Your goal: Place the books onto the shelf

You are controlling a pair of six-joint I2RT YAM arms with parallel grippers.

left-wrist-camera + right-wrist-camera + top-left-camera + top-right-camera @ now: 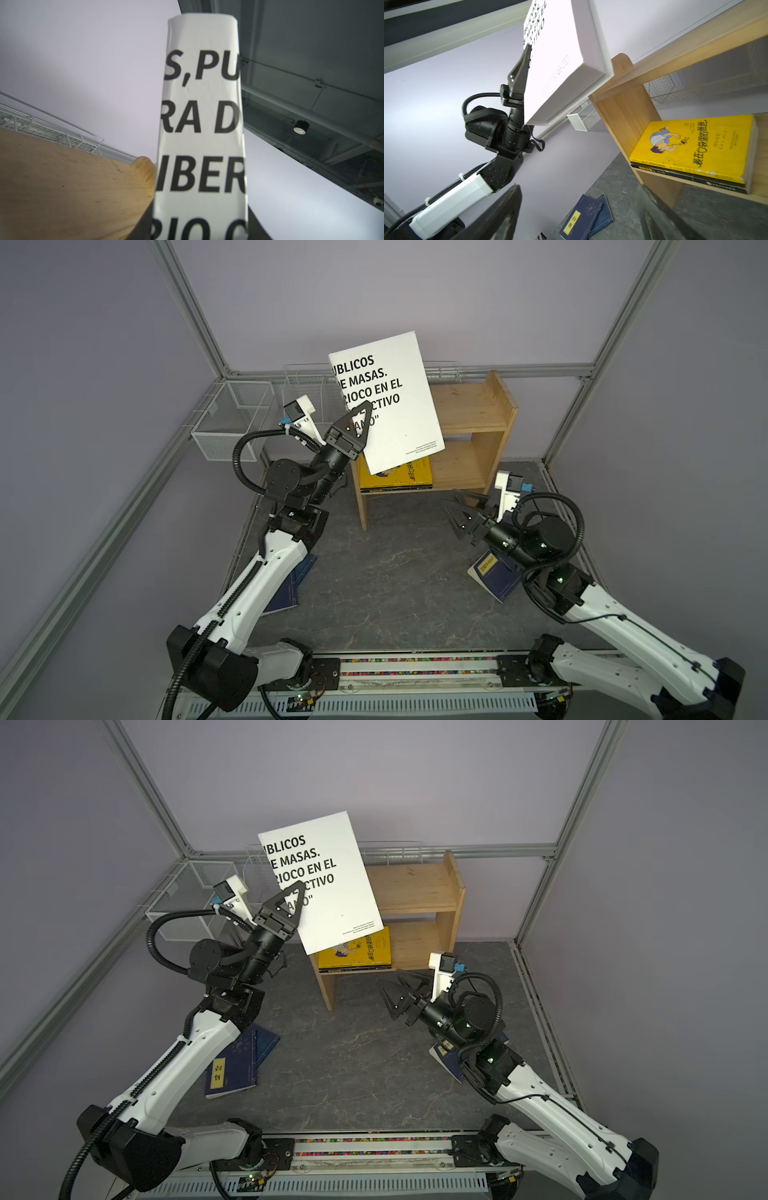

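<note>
White thick book (386,402), pinched in left fingers (349,419), hangs above the pine shelf (469,406); right fingers (459,518) gape empty. Next, likely: bring the right fingers to its edge.

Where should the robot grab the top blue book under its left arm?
Probably the long edge facing the dark table's middle, from above: the thin navy yellow-label book lies flat on another navy book, its other side under the left arm.
</note>
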